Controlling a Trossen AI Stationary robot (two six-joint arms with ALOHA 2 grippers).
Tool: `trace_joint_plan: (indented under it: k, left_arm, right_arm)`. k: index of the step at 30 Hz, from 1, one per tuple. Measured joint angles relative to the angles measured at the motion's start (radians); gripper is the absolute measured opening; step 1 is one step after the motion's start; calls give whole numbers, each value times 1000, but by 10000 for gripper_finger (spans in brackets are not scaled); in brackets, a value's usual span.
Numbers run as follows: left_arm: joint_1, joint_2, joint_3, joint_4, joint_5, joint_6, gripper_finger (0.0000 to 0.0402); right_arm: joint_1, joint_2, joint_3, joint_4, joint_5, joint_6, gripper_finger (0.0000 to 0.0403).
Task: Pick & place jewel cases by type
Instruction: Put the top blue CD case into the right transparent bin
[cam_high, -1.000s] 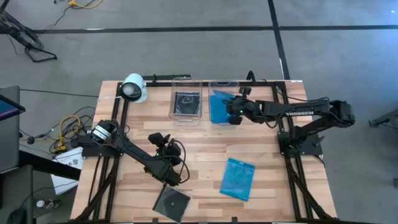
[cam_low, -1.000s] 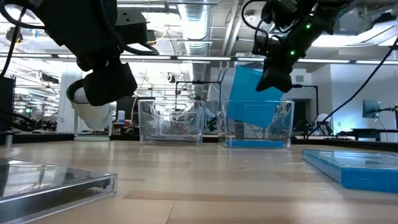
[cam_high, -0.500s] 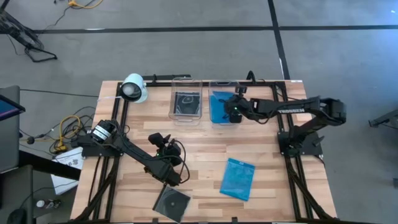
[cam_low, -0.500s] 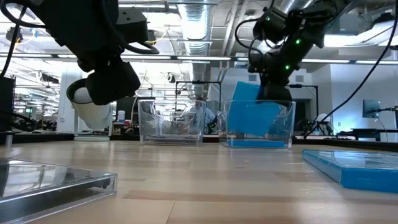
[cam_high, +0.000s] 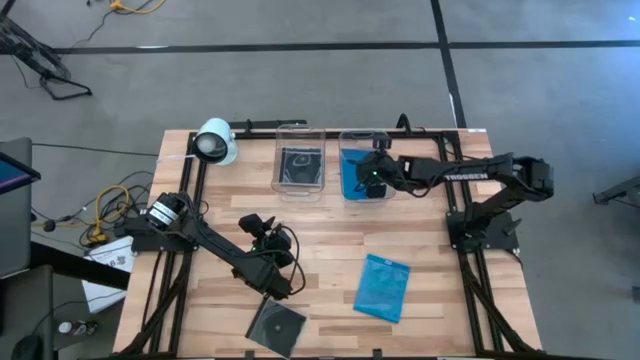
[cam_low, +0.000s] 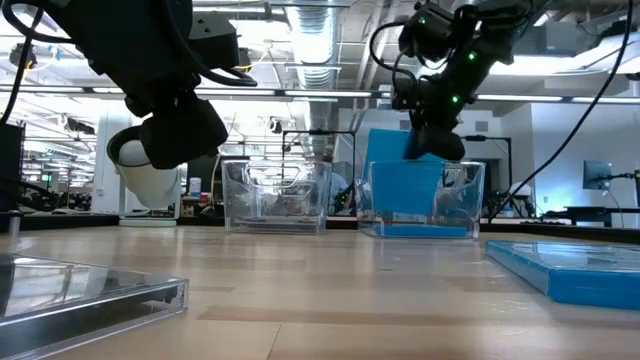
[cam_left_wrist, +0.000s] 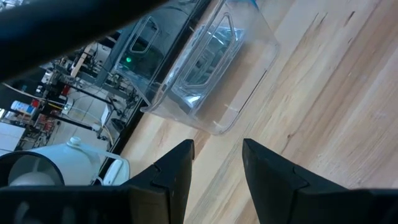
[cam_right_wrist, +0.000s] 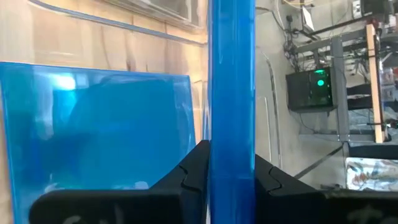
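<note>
The right gripper (cam_low: 428, 145) clamps a blue case (cam_low: 405, 180) standing inside the tub (cam_low: 422, 200) at 1 o'clock. At 7 o'clock lies a clear case (cam_low: 85, 290).

Two clear rectangular plastic tubs stand side by side near the far edge of the light wooden slatted table (cam_high: 330, 245): the left tub (cam_high: 299, 170) and the right tub (cam_high: 362, 170). A white dome-shaped camera (cam_high: 214, 142) sits by the far left corner.

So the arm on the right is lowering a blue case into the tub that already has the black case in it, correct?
Not quite. The high view shows the right gripper lowering its blue case into the right tub, which holds blue; the black case lies in the left tub.
</note>
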Motion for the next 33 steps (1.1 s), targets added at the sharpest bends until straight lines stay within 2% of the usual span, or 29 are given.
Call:
trace_joint_plan:
  k: [13,19,21,25,27,33]
  left_arm:
    - [0,0,0,4,10,0,137]
    - [0,0,0,10,10,0,137]
    - [0,0,0,13,10,0,137]
    - [0,0,0,19,10,-1,137]
    - [0,0,0,23,10,-1,137]
    - [0,0,0,27,10,-1,137]
  right_arm:
    - [-3,0,32,-99,-43,27,82]
    - [-3,-1,32,-98,-42,27,114]
    - [-3,-1,32,-98,-26,22,130]
    - [-3,-1,32,-89,95,3,166]
    - [-3,-2,32,-85,111,1,181]
    - [10,-2,32,-91,44,1,200]
